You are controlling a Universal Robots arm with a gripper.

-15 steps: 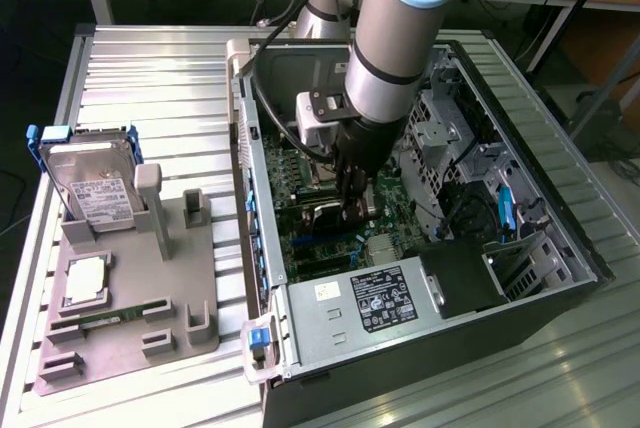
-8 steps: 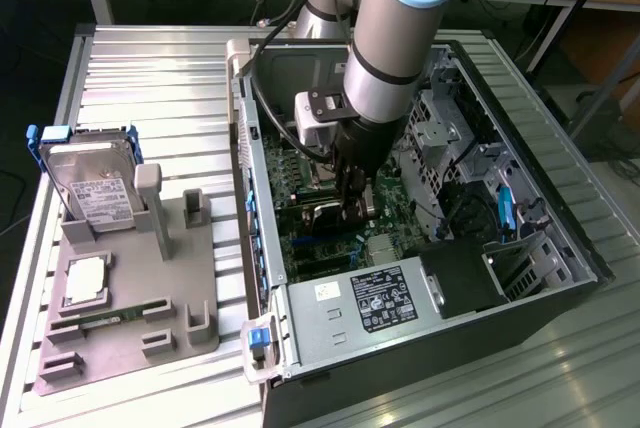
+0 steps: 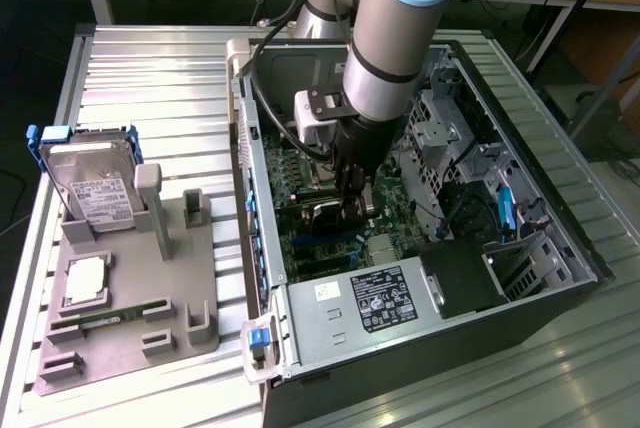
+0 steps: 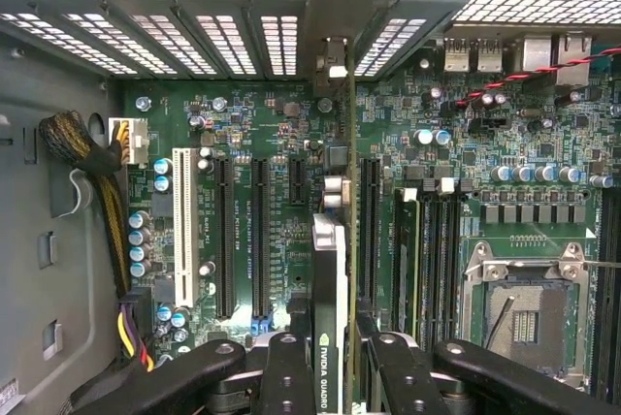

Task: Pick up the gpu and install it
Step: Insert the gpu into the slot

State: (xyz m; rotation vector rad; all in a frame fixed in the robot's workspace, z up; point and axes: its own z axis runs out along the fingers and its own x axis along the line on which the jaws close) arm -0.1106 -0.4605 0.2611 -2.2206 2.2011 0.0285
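Observation:
The gpu stands edge-on over the green motherboard, a thin dark card with an NVIDIA Quadro label on its top edge. Its silver bracket reaches the rear slot openings of the case. The card sits in line with a long black expansion slot, and I cannot tell whether it is fully seated. My gripper is shut on the gpu, with one black finger on each side of it. In the exterior view the gripper is deep inside the open computer case, above the dark card.
A grey fixture at the exterior view's left carries a silver hard drive and a green memory stick. Inside the case are a power supply, a CPU socket, a white slot and a cable bundle.

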